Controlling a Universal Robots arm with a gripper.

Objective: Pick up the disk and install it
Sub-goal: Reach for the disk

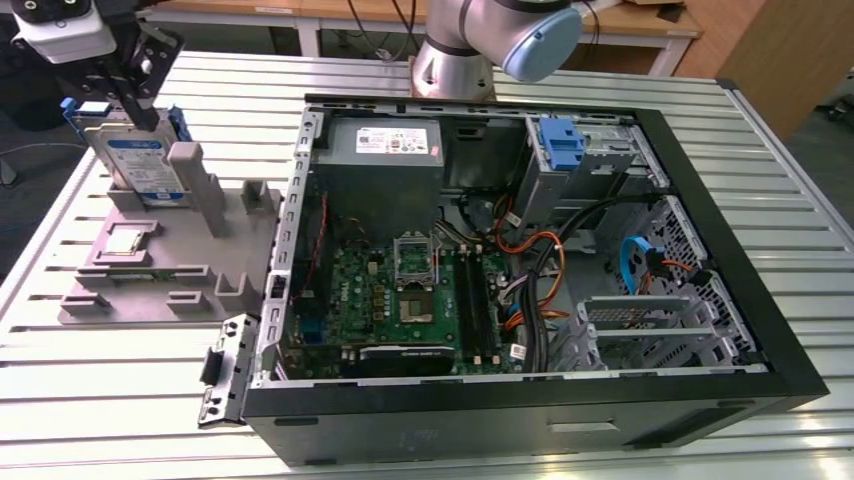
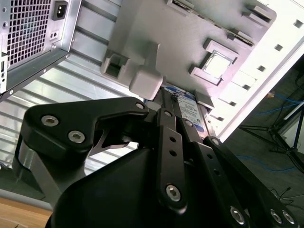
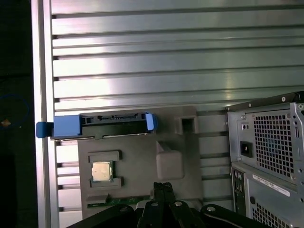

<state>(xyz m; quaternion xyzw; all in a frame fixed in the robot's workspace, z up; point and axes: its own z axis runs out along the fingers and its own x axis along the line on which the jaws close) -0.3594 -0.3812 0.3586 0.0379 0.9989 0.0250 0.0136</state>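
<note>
The disk [image 1: 144, 165] stands on edge in a slot at the far end of a grey fixture [image 1: 160, 262], at the exterior view's left. It is silver with a blue-and-white label and a blue carrier frame. My gripper [image 1: 134, 118] hangs over the disk's upper edge, its black fingers close together and nothing visibly between them. In the first wrist view the disk [image 3: 111, 124] shows edge-on, seated in the fixture [image 3: 137, 156], and the gripper [image 3: 164, 185] is apart from it. The second wrist view has the gripper [image 2: 172, 97] pointing at the disk [image 2: 194, 111].
The open computer case [image 1: 534, 250] lies at the exterior view's right, with a drive bay holding a blue bracket [image 1: 563, 150] at its far side. A small chip [image 1: 123, 240] sits in the fixture. The slatted metal table [image 1: 120, 400] ends close beside the fixture.
</note>
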